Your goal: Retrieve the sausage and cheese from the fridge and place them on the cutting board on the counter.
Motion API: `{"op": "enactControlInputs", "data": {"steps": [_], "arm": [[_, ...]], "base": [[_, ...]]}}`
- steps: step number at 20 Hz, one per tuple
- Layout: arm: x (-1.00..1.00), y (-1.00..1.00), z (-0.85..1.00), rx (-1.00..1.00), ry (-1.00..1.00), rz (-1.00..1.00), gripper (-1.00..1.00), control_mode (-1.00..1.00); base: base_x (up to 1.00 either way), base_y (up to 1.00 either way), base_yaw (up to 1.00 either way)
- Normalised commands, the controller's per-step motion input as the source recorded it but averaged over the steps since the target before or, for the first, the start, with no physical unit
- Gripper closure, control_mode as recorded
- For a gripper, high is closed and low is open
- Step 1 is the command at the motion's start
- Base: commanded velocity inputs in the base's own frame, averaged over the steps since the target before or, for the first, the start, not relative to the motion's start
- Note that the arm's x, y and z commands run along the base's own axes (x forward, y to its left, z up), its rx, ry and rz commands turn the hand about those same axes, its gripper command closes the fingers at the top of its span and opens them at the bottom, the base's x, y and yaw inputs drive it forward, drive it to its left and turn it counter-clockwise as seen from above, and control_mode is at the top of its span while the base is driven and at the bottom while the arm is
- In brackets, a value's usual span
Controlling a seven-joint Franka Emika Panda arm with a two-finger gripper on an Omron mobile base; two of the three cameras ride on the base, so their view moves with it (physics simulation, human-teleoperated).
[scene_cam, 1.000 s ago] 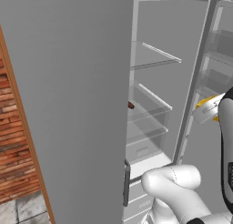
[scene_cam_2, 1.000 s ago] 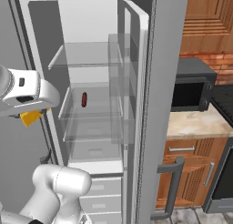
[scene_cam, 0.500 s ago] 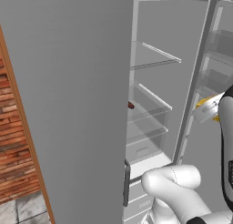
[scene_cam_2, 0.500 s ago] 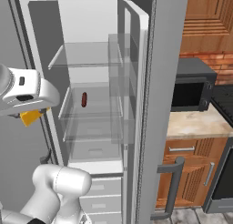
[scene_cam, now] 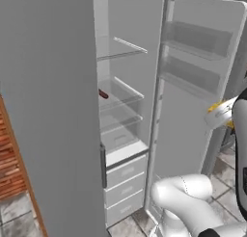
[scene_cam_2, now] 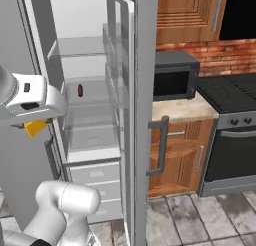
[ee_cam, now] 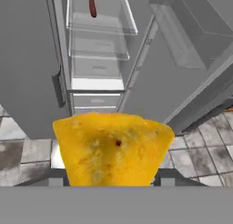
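My gripper (ee_cam: 110,178) is shut on the cheese (ee_cam: 113,148), a yellow-orange wedge that covers most of the lower hand view and hides the fingertips. In the right base view the cheese (scene_cam_2: 37,128) hangs under the white hand, out in front of the open fridge (scene_cam_2: 142,90). The sausage (ee_cam: 93,7), a thin dark red link, lies on a clear middle shelf inside the fridge (scene_cam: 48,111); it also appears as the sausage (scene_cam: 103,94) and the sausage (scene_cam_2: 80,90). The beige counter (scene_cam_2: 182,109) lies right of the fridge. The cutting board is out of view.
The fridge door (scene_cam: 193,86) stands wide open with clear door shelves. White drawers (scene_cam: 123,176) fill the fridge's bottom. A black microwave (scene_cam_2: 172,80) sits on the counter, with a dark stove (scene_cam_2: 232,90) to its right. Tiled floor (scene_cam_2: 200,215) lies below.
The whole scene has slid left in both base views, so the base has moved; counter, microwave and stove now show more fully. The cheese stays in the gripper.
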Motion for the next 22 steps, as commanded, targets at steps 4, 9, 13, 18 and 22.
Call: {"op": "enactControlInputs", "data": {"steps": [4, 9, 13, 18, 22], "arm": [[0.0, 0.0, 0.0, 0.0, 0.0, 0.0, 1.0, 1.0], [0.0, 0.0, 0.0, 0.0, 0.0, 0.0, 1.0, 1.0], [0.0, 0.0, 0.0, 0.0, 0.0, 0.0, 1.0, 1.0], [0.0, 0.0, 0.0, 0.0, 0.0, 0.0, 1.0, 1.0], [0.0, 0.0, 0.0, 0.0, 0.0, 0.0, 1.0, 1.0]], "base": [[-1.0, -0.25, -0.39], [-1.0, -0.4, -0.4], [-0.98, -0.58, -0.46], [-0.61, -0.67, -0.56], [-0.22, -0.68, -0.59]]}}
